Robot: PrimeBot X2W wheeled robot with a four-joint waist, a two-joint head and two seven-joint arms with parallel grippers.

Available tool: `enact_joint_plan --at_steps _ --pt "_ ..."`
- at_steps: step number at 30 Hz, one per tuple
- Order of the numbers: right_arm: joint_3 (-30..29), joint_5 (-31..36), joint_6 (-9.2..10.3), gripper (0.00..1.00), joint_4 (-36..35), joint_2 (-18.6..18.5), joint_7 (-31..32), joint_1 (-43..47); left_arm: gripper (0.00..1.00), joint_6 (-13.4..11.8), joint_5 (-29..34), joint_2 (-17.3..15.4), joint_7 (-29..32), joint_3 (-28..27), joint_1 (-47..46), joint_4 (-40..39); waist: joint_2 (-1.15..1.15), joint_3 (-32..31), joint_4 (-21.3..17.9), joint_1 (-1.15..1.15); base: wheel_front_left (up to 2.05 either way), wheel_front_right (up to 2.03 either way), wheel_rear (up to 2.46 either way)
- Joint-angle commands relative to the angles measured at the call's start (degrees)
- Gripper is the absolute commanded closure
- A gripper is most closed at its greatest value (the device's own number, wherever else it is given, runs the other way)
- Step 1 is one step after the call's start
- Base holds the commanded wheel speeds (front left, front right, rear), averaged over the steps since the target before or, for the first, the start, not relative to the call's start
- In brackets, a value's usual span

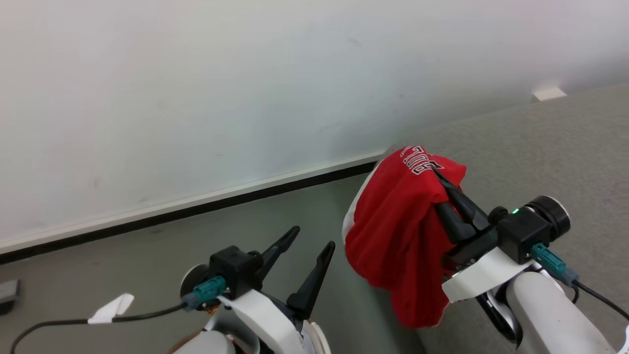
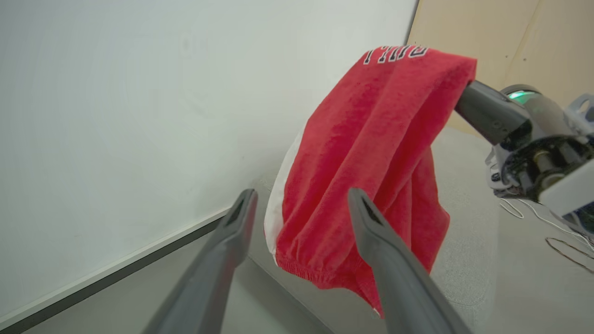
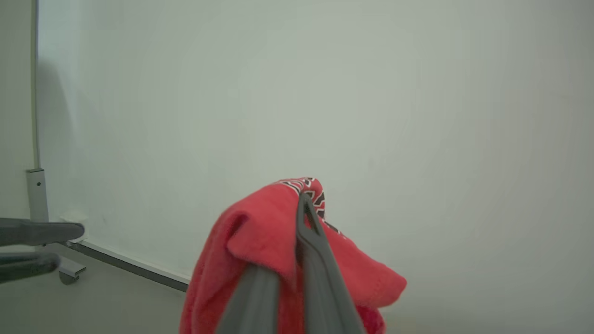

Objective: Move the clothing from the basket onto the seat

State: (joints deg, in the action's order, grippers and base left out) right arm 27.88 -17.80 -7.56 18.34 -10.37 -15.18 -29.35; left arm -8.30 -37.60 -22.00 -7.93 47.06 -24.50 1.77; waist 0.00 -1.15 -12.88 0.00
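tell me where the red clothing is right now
In the head view the clothing hangs right of centre from the shut right gripper, by the grey seat's left edge.

One red garment (image 1: 393, 231), one grey seat (image 1: 540, 147), and two grippers: left gripper (image 1: 312, 236), right gripper (image 1: 442, 189).

The soft red sports garment (image 1: 393, 231) hung from the right gripper (image 1: 436, 189), over the left edge of the large light grey woven-fabric seat (image 1: 540, 157). The left gripper (image 1: 314, 236) stood apart to its left, above the grey floor (image 1: 147, 255), with the white wall (image 1: 245, 88) behind.
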Motion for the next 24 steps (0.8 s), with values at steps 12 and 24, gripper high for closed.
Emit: enact_joint_plan --at_steps 12,24 --pt "-2.36 0.3 0.14 1.0 -4.13 -2.64 0.05 2.62 0.0 0.52 0.96 1.27 -0.04 1.92 -0.47 -0.61 0.0 1.54 -7.73 0.0 0.0 0.0 0.0" --pt "-8.06 1.35 0.13 1.0 -6.42 -3.79 0.18 2.29 0.0 1.1 2.95 1.05 0.95 3.01 -3.92 -2.46 0.0 8.07 -7.46 0.0 0.0 0.0 0.0"
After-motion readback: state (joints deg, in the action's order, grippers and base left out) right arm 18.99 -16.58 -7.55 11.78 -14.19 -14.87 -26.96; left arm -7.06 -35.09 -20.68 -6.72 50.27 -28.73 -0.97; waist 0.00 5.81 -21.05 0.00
